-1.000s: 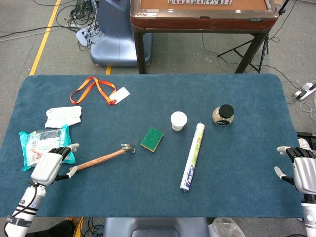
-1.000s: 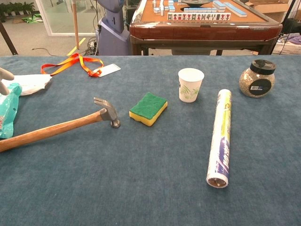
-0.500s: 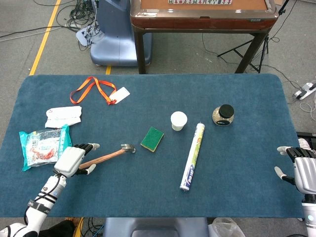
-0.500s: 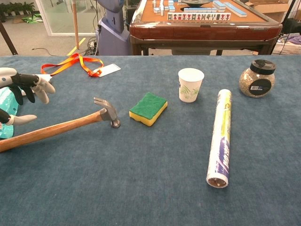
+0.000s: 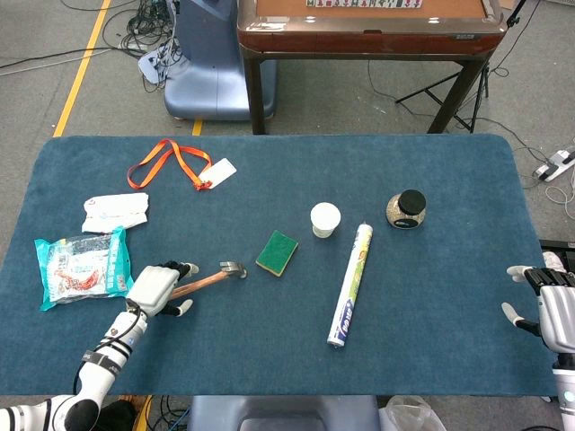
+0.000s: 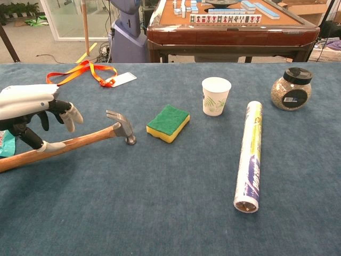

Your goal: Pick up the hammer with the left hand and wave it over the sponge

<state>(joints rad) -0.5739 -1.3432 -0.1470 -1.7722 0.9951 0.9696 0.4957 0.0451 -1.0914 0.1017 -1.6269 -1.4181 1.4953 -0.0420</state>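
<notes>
The hammer [image 5: 208, 281] [image 6: 85, 140], wooden handle and steel head, lies flat on the blue table left of centre, its head pointing toward the green-and-yellow sponge [image 5: 277, 252] [image 6: 168, 122]. My left hand [image 5: 157, 289] [image 6: 37, 112] hovers over the middle of the handle with its fingers spread above it and its thumb beside the wood; it has no closed grasp. My right hand [image 5: 548, 310] hovers at the right table edge, fingers apart and empty, seen only in the head view.
A paper cup [image 6: 216, 95], a foil roll [image 6: 249, 154] and a black-lidded jar [image 6: 291, 88] stand right of the sponge. An orange lanyard [image 5: 172, 162], a white packet [image 5: 115, 211] and a teal bag [image 5: 79, 264] lie at the left. A mahjong table [image 6: 229, 26] stands behind.
My left hand has moved right along the handle from its end toward the middle, coming closer to the hammer head. The hammer, the sponge and my right hand have stayed put.
</notes>
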